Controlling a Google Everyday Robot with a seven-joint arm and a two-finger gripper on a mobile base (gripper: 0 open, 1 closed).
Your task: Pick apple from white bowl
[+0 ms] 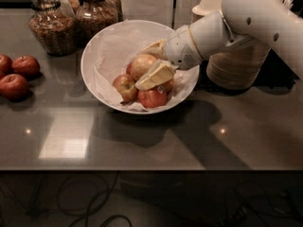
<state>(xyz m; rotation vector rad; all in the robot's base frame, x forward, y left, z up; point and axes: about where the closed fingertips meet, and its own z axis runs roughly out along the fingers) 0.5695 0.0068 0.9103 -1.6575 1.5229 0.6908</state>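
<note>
The white bowl [97, 46], lined with crinkled paper, stands at the middle of the dark counter. The pale yellowish apple [141, 63] lies in it on top of two smaller redder apples [124, 85]. My gripper [145, 68] reaches into the bowl from the right. Its cream fingers [158, 74] are spread, one in front of the pale apple and one behind it. The apple sits between them and still rests on the other apples.
Three red apples [19, 74] lie on the counter at the left. Two glass jars [49, 27] stand behind the bowl. A stack of beige paper bowls [236, 65] stands at the right behind my arm. The counter's front edge runs near the bottom.
</note>
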